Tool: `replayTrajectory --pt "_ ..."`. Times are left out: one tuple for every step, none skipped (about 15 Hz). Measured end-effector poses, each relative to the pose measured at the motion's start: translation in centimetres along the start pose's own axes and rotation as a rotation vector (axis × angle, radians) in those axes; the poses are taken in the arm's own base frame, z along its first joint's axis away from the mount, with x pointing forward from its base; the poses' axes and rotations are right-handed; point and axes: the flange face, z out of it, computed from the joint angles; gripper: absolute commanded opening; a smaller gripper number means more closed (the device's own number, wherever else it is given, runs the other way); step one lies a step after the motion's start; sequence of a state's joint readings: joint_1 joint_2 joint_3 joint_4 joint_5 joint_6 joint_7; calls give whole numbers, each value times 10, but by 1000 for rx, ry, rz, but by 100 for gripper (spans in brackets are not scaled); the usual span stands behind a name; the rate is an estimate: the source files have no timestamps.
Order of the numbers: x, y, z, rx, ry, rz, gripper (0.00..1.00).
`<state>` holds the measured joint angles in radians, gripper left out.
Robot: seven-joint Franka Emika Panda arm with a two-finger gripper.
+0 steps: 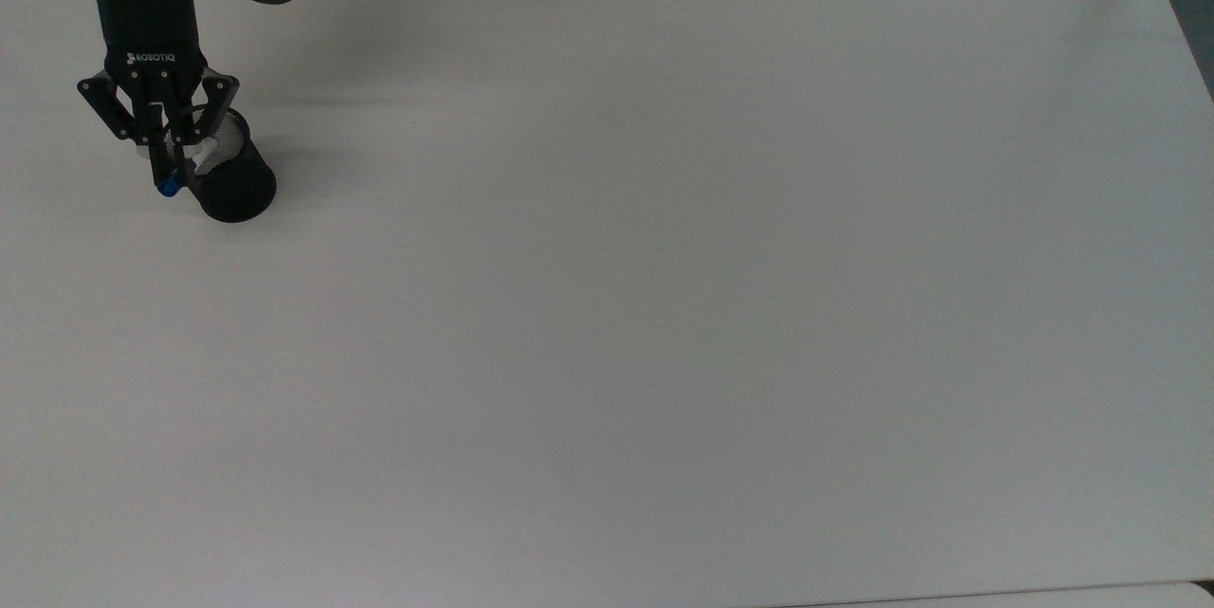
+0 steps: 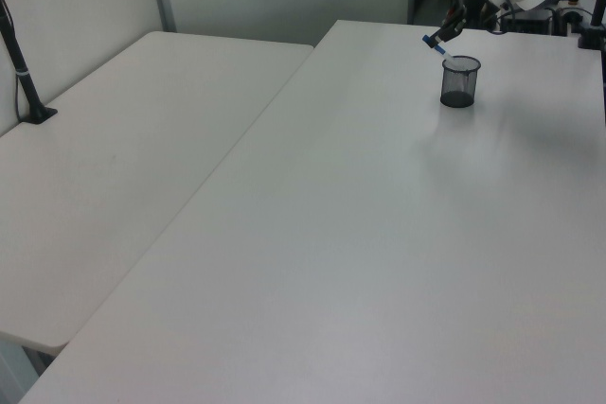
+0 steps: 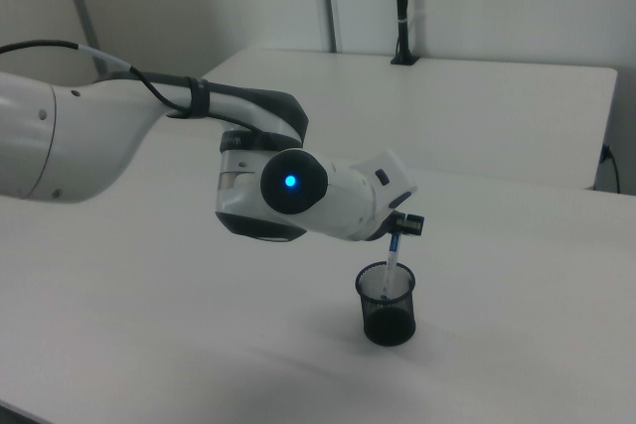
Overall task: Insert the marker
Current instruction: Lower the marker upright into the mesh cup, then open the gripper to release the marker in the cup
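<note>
Near the top view's left edge, a black mesh cup (image 1: 230, 181) stood upright on the white table (image 1: 664, 304), with the marker (image 1: 187, 164) slanting into its open mouth: the lower end sat inside the cup, the blue upper end (image 1: 168, 188) poked out past the rim. The gripper (image 1: 169, 156) had its fingers closed tight on the marker near its blue upper end, well above the rim. Gripper linkages hid part of the cup's mouth, and the mesh wall hid how deep the marker reached. Seen in the right view, the marker (image 3: 392, 255) rose steeply from the cup (image 3: 387, 305).
</note>
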<state>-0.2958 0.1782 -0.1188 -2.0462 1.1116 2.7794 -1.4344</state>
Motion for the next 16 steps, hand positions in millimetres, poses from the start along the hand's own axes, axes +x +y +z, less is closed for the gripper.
replayTrajectory --pt "-2 0 1 0 -3 -5 17" --pt "-3 1 1 0 -5 -6 30" --pt "-3 1 2 0 -6 -6 38" --pt "-4 1 2 0 -7 -5 49" --pt "-4 2 2 0 -7 -3 61" --pt "-5 3 2 4 -6 2 64" --pt "-5 4 1 10 -6 5 67" --pt "-6 7 0 14 -5 9 71" --pt "-6 9 -1 15 -4 13 76" --pt "-6 11 -4 15 0 17 81" --pt "-4 13 -7 13 7 23 85" --pt "-1 13 -10 10 14 31 89" --pt "3 14 -14 8 24 41 100" --pt "9 14 -20 6 38 55 100" --pt "16 12 -26 6 54 74 100" --pt "25 10 -33 16 70 99 100"
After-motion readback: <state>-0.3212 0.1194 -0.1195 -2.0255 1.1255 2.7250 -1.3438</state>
